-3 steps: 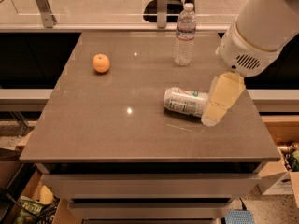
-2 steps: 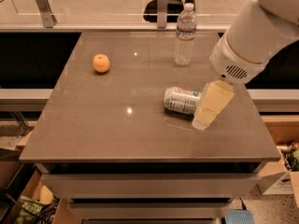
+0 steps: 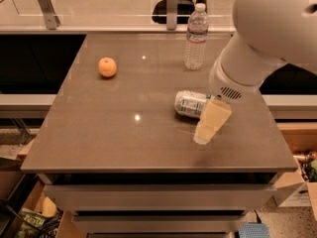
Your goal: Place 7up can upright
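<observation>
Lying on its side on the table [image 3: 114, 138], the can [image 3: 190, 104] is a short silver-white metal cylinder with green label markings and small print. Its round end faces left. It sits right of the table's middle. The table top is a flat brown slab, smooth and glossy enough to carry small bright spots of reflected light. 1 orange [image 3: 107, 67], round and matte, rests well apart at the left rear. 1 clear plastic bottle [image 3: 196, 36], ribbed, with a white cap and a label band, stands upright at the rear, behind the can and apart from it.

The arm [image 3: 270, 31], a fat white rounded shell with a smooth skin, enters from the upper right and slopes down and leftward. A slotted vent shows on its round lower end. From that end the pincer [image 3: 203, 135], a flat tan wedge, hangs tilted toward the near left, its tip close over the table just in front of the can's right end. Its upper part overlaps that end in the view; whether they touch cannot be told. Whether the pincer is wide or narrow cannot be told either.
</observation>
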### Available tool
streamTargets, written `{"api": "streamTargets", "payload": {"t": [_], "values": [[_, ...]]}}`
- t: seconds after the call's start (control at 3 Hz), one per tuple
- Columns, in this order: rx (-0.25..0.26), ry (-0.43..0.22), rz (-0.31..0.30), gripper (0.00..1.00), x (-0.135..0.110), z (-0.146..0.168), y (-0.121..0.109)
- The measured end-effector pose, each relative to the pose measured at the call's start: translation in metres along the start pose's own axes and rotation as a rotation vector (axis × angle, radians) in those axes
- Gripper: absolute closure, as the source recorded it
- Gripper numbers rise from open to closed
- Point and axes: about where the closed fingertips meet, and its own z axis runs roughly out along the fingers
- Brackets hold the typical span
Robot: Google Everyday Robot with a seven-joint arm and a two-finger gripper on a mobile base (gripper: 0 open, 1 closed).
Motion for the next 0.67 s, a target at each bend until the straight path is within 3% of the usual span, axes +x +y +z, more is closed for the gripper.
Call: {"api": "streamTargets", "payload": {"t": [0.33, 0.67], "values": [[0.059, 0.080, -0.050, 0.00, 0.0049, 0.0087, -0.0083], [0.059, 0.080, -0.050, 0.00, 0.0049, 0.0087, -0.0083]]}}
